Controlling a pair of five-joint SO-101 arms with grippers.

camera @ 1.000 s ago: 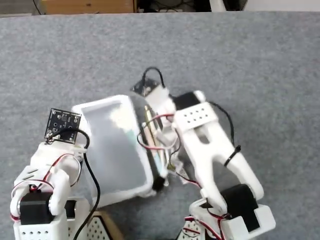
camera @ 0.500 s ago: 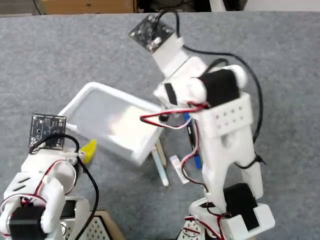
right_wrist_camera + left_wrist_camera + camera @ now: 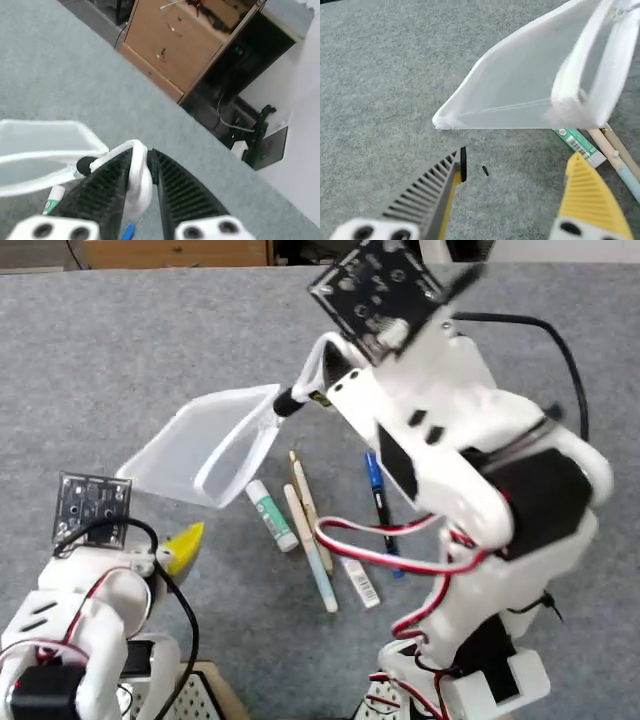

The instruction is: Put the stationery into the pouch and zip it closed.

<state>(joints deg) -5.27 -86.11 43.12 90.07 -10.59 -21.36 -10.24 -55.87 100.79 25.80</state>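
My right gripper [image 3: 289, 401] [image 3: 140, 156] is raised above the table and shut on the white strap loop of the translucent pouch [image 3: 203, 444] [image 3: 44, 161] [image 3: 530, 85]. The pouch hangs tilted from it, its far corner low by the table. Loose on the grey table under the right arm lie a green-and-white tube [image 3: 271, 515] [image 3: 577, 145], two wooden pencils [image 3: 303, 498], a pale blue pen [image 3: 320, 570], a black pen [image 3: 384, 522] with blue ends and a small white stick [image 3: 359, 582]. My left gripper [image 3: 519, 164] [image 3: 184, 546] stands open near the pouch's low corner, holding nothing.
The grey felt table [image 3: 120, 340] has free room at the far left and far right. A wooden cabinet [image 3: 185, 42] stands beyond the table's far edge. A perforated board [image 3: 198, 692] sits at the near edge between the arm bases.
The right arm has lifted the pouch from lying flat and swung it up and away. The stationery has dropped out onto the table. The left arm has drawn back a little.
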